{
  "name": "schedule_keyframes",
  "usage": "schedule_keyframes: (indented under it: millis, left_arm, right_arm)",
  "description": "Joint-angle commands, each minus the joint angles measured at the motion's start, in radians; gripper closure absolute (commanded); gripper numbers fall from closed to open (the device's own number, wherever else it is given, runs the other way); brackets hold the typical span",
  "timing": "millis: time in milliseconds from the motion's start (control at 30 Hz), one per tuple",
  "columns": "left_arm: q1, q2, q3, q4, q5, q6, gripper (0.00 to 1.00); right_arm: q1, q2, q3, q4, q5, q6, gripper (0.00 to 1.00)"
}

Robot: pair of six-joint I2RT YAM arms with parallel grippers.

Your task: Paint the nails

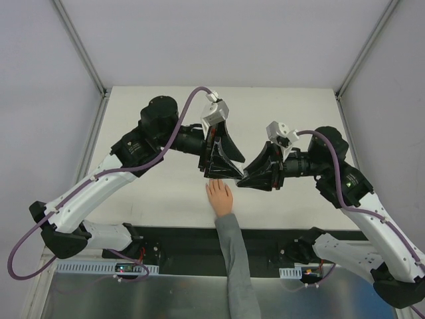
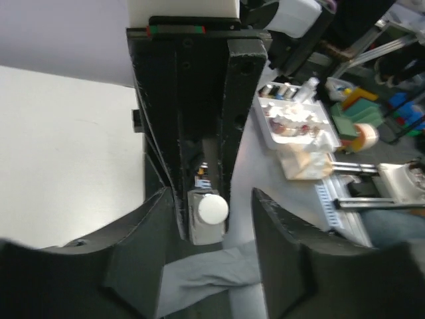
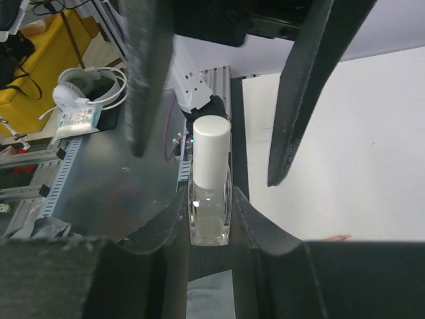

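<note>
Squeezing the small clear bottle (image 3: 209, 222) with its white cap (image 3: 210, 143), the right gripper (image 3: 209, 199) holds it tight. The left gripper (image 2: 211, 199) is spread wide. The nails (image 1: 214, 185) lie at about eight o'clock from the bottle, close by.

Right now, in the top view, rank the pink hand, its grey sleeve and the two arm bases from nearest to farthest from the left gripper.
1. Hand, just below the left gripper.
2. Grey sleeve, behind the hand at the near edge.
3. Left arm base and right arm base, flanking the sleeve: too close to call.
</note>
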Motion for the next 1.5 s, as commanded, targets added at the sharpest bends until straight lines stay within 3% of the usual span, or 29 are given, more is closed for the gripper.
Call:
schedule_keyframes:
  millis: [0, 33, 200, 233, 333, 467, 1167, 1300, 1467]
  left_arm:
    - [0.011, -0.022, 0.016, 0.051, -0.057, -0.055, 0.35]
    - [0.018, -0.031, 0.017, 0.048, -0.081, -0.059, 0.29]
    - [0.018, -0.077, 0.010, 0.004, -0.354, -0.084, 0.22]
    - [0.018, -0.080, 0.005, -0.007, -0.465, -0.111, 0.23]
    - [0.017, -0.080, -0.009, -0.030, -0.618, -0.156, 0.25]
    - [0.007, -0.086, -0.030, -0.030, -0.724, -0.176, 0.32]
    - [-0.052, -0.002, -0.036, -0.035, -0.720, -0.145, 0.46]
    - [-0.052, 0.037, -0.012, -0.059, -0.669, -0.115, 0.73]
    - [-0.054, 0.066, 0.019, -0.113, -0.590, -0.073, 0.94]
  right_arm:
    - [0.000, -0.008, 0.046, -0.046, 0.101, -0.070, 0.99]
    - [0.000, -0.008, 0.052, -0.061, 0.153, -0.078, 1.00]
    - [0.044, -0.034, 0.034, -0.051, 0.521, -0.063, 1.00]
    - [0.079, -0.035, 0.029, -0.045, 0.642, -0.057, 1.00]
    - [0.158, -0.035, 0.017, -0.009, 0.865, -0.046, 1.00]
    - [0.221, -0.014, 0.022, 0.021, 1.000, -0.043, 0.99]
    - [0.302, 0.031, 0.040, 0.050, 1.137, -0.050, 1.00]
    - [0.304, 0.024, 0.042, 0.055, 1.131, -0.052, 1.00]
    - [0.302, 0.012, 0.043, 0.028, 1.129, -0.061, 1.00]
